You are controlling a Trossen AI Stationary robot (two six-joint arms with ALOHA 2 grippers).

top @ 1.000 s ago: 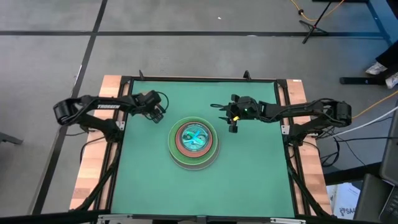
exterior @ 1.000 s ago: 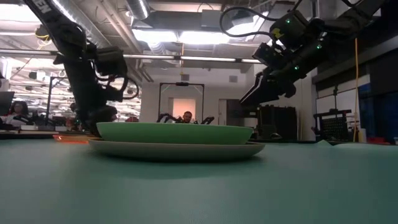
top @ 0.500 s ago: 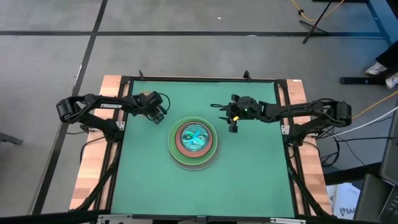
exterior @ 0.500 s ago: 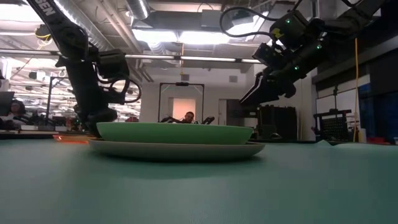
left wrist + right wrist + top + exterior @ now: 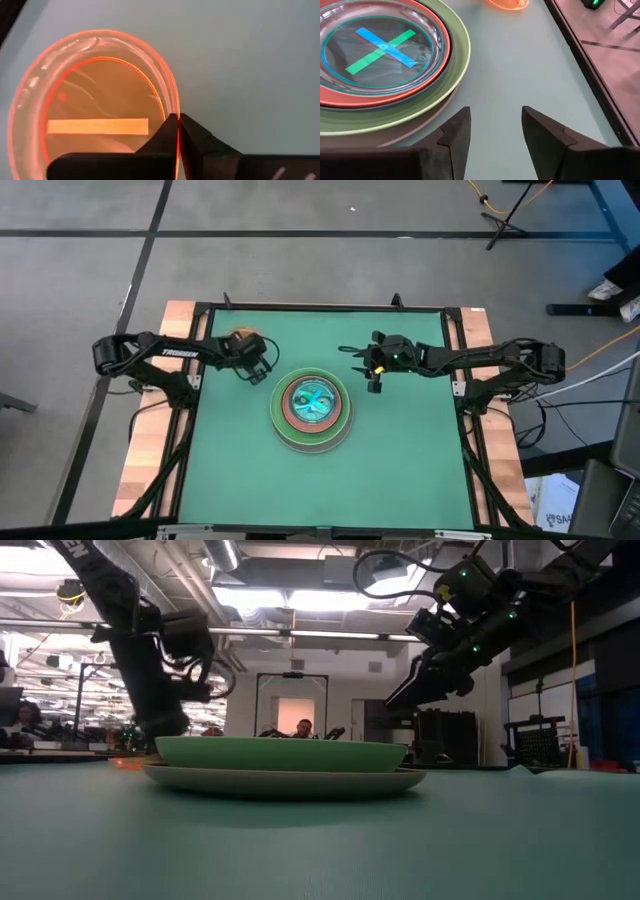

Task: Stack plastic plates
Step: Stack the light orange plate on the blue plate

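A stack of plates (image 5: 311, 408) sits mid-table: a grey-white plate at the bottom, then light green, a dark one, salmon, and on top a clear cyan one (image 5: 380, 47) with a tape cross. A small translucent orange plate (image 5: 240, 340) lies left and far of the stack; it also shows in the left wrist view (image 5: 95, 105). My left gripper (image 5: 256, 372) is shut on the orange plate's rim. My right gripper (image 5: 375, 385) is open and empty above the table, right and far of the stack. My left gripper pinches the orange plate's rim (image 5: 172, 107) on the side nearest the stack, one finger inside the rim and one outside. The fingers come from above, slanting down. Whether the plate is lifted clear of the table cannot be told.
The green mat (image 5: 400, 470) is bare in front of and to the right of the stack. Black frame rails (image 5: 465, 380) run along the table's edges. The room beyond shows in the low view, with a person (image 5: 302, 727) far off.
My left gripper has gone a little toward the stack, rightward and nearer, with the orange plate. The plate has come out from under the gripper in the high view and has shifted toward the stack in the low view.
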